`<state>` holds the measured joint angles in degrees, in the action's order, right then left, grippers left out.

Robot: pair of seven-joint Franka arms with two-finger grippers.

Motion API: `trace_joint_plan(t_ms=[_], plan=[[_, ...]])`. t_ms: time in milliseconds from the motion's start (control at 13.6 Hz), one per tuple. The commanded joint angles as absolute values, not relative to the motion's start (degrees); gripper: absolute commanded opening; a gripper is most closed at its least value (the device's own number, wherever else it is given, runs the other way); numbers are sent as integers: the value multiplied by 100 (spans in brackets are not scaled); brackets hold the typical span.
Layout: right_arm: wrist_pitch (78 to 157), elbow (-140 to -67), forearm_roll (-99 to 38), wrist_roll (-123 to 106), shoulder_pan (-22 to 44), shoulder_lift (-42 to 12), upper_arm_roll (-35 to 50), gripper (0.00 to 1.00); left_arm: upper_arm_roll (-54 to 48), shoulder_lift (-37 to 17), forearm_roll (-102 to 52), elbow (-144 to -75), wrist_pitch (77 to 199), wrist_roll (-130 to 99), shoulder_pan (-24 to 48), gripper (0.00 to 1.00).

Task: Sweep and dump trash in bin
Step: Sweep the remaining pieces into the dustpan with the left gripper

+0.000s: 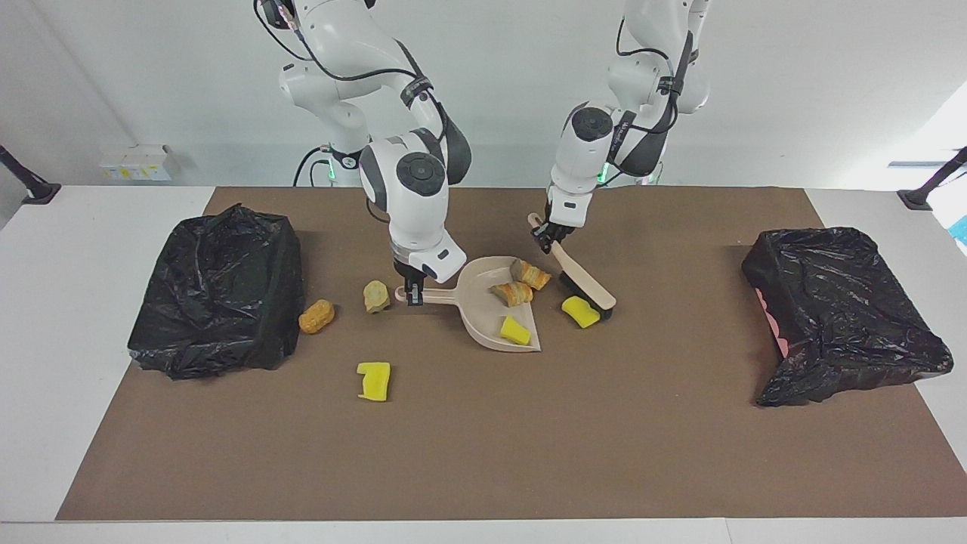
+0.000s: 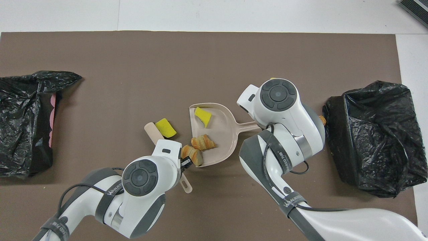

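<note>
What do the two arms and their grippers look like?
Both arms are glossy white with dark grey joint sections and round dark grey caps. Black cables run along the upper links, held by black straps. Grey lettering marks the forearms in the overhead view. A green light glows near each base. The left gripper and right gripper are black.

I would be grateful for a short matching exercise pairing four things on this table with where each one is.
Things:
1. dustpan handle
2. brush handle
3. two bread lumps
4. yellow sponge chunk

Places:
A. in the dustpan
B. on the mat beside the brush head
C. gripped by the left pincer
D. gripped by the right pincer

Pairs: 1-D, 2-C, 3-A, 4-B
</note>
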<state>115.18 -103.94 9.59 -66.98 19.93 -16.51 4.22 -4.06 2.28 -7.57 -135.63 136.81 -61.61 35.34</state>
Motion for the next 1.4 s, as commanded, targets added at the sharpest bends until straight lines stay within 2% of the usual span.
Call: trace_joint_plan(t_ms=[0, 294, 515, 1323], plan=[[11637, -10556, 826, -6943, 1942, -1538, 457, 0, -352, -51, -1080, -13273, 14061, -5574, 3962, 0], [11637, -10547, 826, -6926, 1942, -1547, 457, 0, -395, -631, -1081, -12369, 14089, -5257, 4104, 0], [11637, -10538, 826, -6943, 1925, -1556, 457, 0, -422, -686, -1098, -12226, 14010, -5203, 4122, 0], [11628, -10433, 361, -7154, 1539, -1556, 457, 0, -343, 149, -1090, -12032, 12148, -5081, 3358, 0]])
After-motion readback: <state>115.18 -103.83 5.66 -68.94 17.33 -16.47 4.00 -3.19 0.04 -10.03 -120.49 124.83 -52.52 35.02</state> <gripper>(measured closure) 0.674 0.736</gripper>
